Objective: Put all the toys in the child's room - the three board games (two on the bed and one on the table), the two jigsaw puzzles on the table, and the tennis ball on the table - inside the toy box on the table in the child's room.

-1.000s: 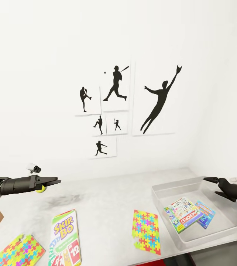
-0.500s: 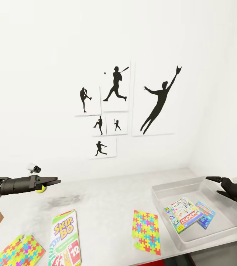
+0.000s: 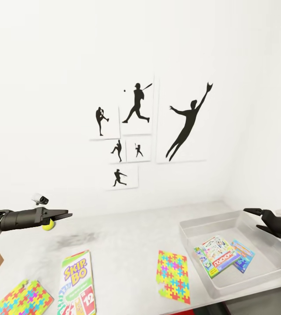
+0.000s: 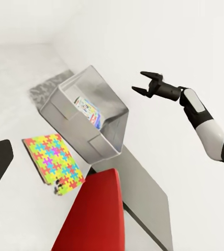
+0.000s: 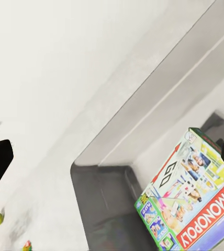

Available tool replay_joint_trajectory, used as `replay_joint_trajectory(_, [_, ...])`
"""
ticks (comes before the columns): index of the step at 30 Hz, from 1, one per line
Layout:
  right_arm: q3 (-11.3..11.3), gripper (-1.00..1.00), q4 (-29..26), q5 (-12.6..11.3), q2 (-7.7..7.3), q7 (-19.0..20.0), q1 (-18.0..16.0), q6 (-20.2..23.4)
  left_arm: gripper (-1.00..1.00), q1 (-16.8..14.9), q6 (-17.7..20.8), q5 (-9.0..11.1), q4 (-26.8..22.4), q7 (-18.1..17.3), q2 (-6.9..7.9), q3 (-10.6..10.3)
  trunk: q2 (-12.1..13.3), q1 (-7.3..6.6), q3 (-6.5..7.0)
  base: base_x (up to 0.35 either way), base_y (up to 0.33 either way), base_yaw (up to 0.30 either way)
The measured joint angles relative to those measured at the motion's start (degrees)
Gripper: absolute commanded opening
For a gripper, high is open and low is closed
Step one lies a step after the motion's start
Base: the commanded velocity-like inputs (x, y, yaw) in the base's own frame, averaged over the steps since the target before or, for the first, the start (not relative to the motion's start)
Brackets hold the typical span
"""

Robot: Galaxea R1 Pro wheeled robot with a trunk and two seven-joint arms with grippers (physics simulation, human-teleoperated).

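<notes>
Your view tips slightly up; nothing else moves. Right gripper (image 3: 255, 218) hangs open and empty over the box (image 3: 201, 224); left gripper (image 3: 64, 215), jaws unreadable, poises by the ball (image 3: 48, 225).

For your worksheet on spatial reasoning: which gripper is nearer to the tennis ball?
Left. The left gripper hovers right beside the tennis ball on the table's left; the right gripper is far across, above the toy box.

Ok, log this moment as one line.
left gripper: open, by tennis ball | right gripper: open over toy box | box holds Monopoly
</notes>
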Motion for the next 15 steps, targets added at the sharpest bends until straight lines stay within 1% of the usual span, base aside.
replay_joint_trajectory(3, [0.07,1.00,-0.04,0.01,0.04,1.10,0.02,0.00,1.00,0.01,0.00,0.03,0.00,0.00,0.00,-0.02,0.01,0.00,0.23,-0.103,0.000,-0.022])
replay_joint_trajectory(7, [0.25,1.00,-0.07,0.05,0.07,3.59,0.11,0.00,1.00,0.01,0.00,0.05,0.00,0.00,0.00,-0.01,0.01,0.00,0.39,-0.098,0.000,-0.010])
replay_joint_trajectory(13, [0.36,1.00,-0.26,0.20,0.08,7.62,0.68,-0.01,1.00,0.01,-0.03,0.06,0.01,0.00,0.00,-0.04,0.01,-0.01,0.47,-0.037,0.000,-0.004])
replay_joint_trajectory(15, [0.37,1.00,-0.33,0.23,0.08,8.20,0.80,-0.01,1.00,0.01,-0.04,0.06,0.00,0.00,0.00,-0.05,0.01,-0.01,0.50,-0.017,0.000,-0.013])
